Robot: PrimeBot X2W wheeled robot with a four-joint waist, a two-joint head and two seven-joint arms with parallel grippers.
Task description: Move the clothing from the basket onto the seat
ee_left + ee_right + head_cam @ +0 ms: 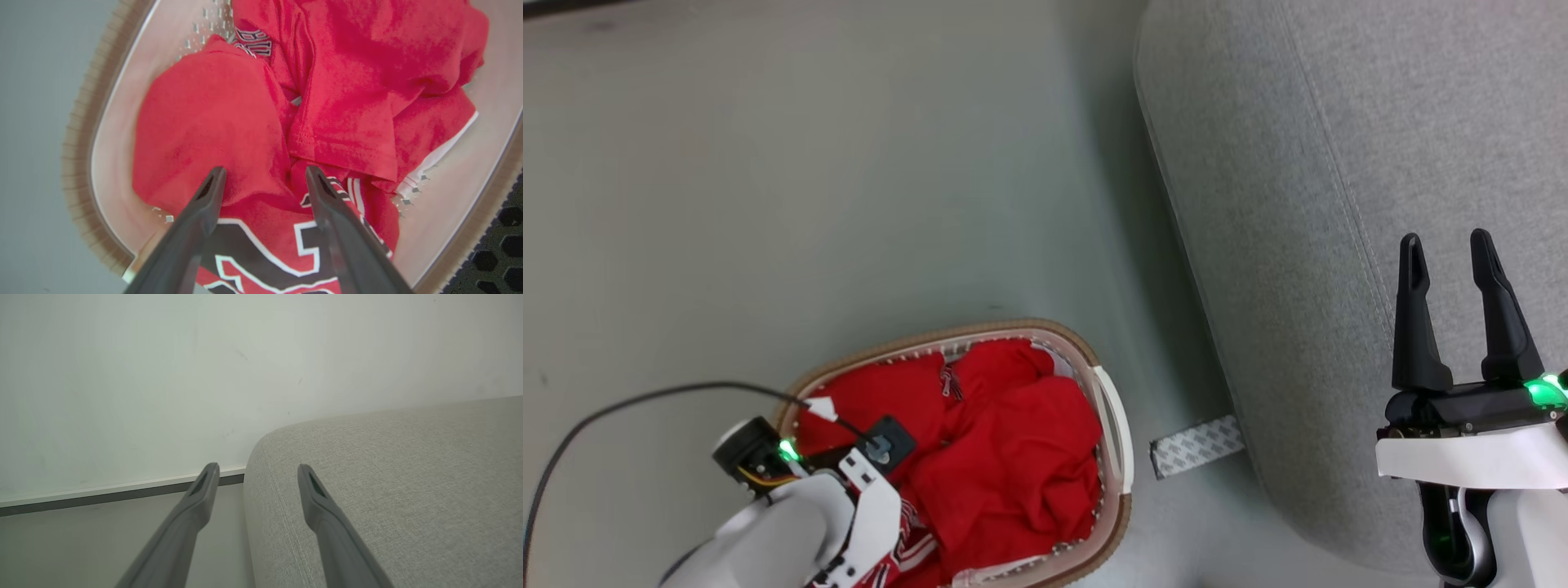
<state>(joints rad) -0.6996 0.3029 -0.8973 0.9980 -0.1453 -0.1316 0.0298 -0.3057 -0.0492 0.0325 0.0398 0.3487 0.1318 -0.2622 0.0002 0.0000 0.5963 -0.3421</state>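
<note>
Hovering with the left gripper [264, 173] directly over the clothing [1005, 433], fingers spreading wide and clasping nothing, both pointing down at red fabric next to a jersey with dark, white-outlined lettering; not showing clearly whether the tips are touching the cloth. Lying crumpled in the basket [931, 336], piling up nearly to the brown rim, with a white-trimmed edge showing against one perforated wall. Sitting on the pale floor [809, 204] to the left of the seat [1298, 204], near it but apart, with a patterned grey strip [1196, 445] lying between them, one end at the seat's edge. Holding the right gripper [1445, 245] above the seat's grey fabric beside the stitched seam, fingers parting just as widely and carrying nothing, pointing toward a pale wall [204, 375]. Trailing a black cable [629, 400] from the left wrist across the floor.
</note>
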